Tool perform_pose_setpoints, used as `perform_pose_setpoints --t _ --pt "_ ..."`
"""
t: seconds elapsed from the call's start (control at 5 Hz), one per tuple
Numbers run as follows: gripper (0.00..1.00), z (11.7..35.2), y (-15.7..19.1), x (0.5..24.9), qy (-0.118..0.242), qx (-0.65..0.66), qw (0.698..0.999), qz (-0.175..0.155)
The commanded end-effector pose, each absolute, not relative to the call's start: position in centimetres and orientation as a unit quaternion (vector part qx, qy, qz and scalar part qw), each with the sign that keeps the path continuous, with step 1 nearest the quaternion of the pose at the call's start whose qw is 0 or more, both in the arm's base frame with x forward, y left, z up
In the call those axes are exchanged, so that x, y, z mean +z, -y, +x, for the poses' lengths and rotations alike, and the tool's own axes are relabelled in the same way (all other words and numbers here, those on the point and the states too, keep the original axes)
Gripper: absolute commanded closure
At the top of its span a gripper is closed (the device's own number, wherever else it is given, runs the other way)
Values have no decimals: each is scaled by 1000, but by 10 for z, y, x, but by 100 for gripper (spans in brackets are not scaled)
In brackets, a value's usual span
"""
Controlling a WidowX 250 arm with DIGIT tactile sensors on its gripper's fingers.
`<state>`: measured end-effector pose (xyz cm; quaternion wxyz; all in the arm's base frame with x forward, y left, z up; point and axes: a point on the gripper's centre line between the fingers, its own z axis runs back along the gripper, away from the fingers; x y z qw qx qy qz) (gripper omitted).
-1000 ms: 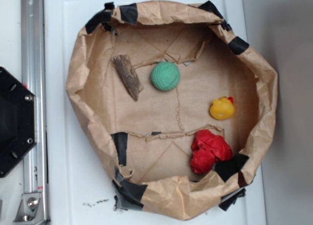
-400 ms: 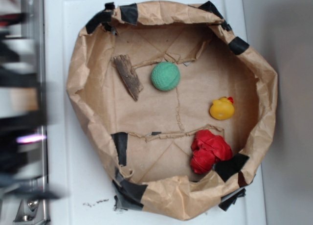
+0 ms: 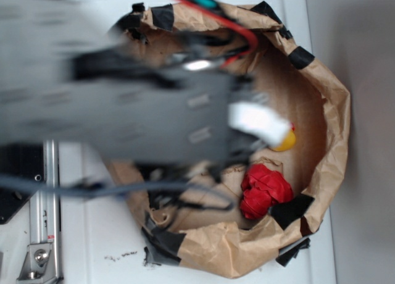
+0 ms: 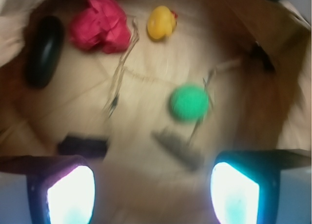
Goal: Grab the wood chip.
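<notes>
In the wrist view the wood chip (image 4: 176,147) is a blurred dark-brown sliver lying flat on the brown paper, just below and left of the green ball (image 4: 189,102). My gripper (image 4: 152,195) is open and empty; its two fingers stand far apart at the bottom of the frame, and the chip lies ahead of them, nearer the right finger (image 4: 234,195). In the exterior view my blurred arm (image 3: 123,105) covers the left of the paper bowl and hides the chip, the ball and the gripper.
A crumpled red paper ball (image 3: 264,190) and a yellow rubber duck (image 3: 285,140) lie on the bowl's right side; both also show in the wrist view, red ball (image 4: 100,24) and duck (image 4: 161,22). The brown paper bowl (image 3: 327,111) has raised taped walls. A metal rail (image 3: 44,234) stands left.
My arm has swung in from the left and now hangs over the bowl, covering the chip and the green ball. The objects in the bowl have not moved.
</notes>
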<state>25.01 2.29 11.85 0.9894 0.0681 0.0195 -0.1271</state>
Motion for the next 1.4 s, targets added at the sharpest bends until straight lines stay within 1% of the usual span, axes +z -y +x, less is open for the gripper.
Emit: perform_pose_setpoints --t 0.0,0.2,0.4,0.6,0.8,1.0,1.2 --pt "0 262 -32 79 -43 -221 970 91" --pt "0 236 -38 71 -32 -261 963 54" --pt "0 223 -47 74 -25 -262 964 30" --pt "0 225 -47 69 -41 -252 966 34" --pt "0 224 -46 61 -46 -265 963 27" --pt "0 222 -43 49 -54 -275 960 24" --pt "0 224 -47 35 -58 -272 960 16"
